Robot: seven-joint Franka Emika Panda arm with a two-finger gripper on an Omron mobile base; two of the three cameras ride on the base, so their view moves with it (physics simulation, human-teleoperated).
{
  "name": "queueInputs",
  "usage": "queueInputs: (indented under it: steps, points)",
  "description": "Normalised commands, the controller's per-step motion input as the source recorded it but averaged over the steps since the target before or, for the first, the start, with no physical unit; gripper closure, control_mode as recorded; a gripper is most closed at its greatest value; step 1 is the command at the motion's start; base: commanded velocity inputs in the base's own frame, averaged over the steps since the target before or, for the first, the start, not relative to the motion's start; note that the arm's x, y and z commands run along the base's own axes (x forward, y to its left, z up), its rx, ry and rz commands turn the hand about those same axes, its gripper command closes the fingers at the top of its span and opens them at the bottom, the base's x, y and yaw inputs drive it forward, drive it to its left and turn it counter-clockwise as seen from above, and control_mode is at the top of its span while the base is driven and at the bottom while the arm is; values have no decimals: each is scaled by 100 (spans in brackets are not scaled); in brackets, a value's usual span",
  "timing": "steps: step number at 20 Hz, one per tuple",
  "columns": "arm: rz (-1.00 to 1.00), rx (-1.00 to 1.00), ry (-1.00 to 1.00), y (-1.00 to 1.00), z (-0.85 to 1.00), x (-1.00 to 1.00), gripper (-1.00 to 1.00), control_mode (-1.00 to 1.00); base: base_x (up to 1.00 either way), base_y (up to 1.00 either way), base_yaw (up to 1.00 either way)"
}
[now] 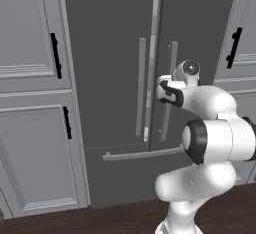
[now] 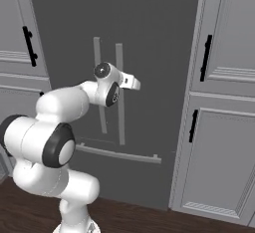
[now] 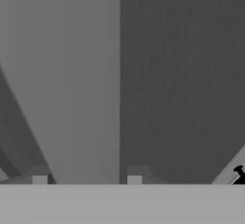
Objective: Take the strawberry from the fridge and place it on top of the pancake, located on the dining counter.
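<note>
The fridge (image 1: 110,53) stands right in front of me, tall and dark grey, with two long vertical bar handles side by side. My gripper (image 1: 164,89) (image 2: 134,82) is at the right door's handle (image 1: 170,68) (image 2: 120,112), about halfway up. In the hand view the pale handle bar (image 3: 81,74) runs between my two fingertips (image 3: 39,177), and the gripper (image 3: 86,177) is shut on it. A pale strip (image 1: 156,28) shows along the seam between the two doors. The strawberry is hidden inside the fridge. The pancake and the dining counter are out of view.
Light grey panelled cabinets with black handles flank the fridge on the left (image 1: 30,128) and on the right (image 2: 224,127). A horizontal bar handle (image 1: 142,154) (image 2: 119,153) crosses the fridge's lower drawer. Dark wood floor (image 1: 100,218) lies below.
</note>
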Motion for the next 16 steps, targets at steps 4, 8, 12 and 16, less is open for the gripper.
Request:
queueInputs:
  steps: [4,8,12,16]
  points:
    - [0,1,-2,-85,0,-36,100,-100,0,0,0]
    - [-1,2,-1,-81,0,-32,100,-100,0,0,0]
    - [-1,3,0,-83,0,-20,100,-100,0,0,0]
    - [-3,4,0,-82,0,-16,100,-100,0,0,0]
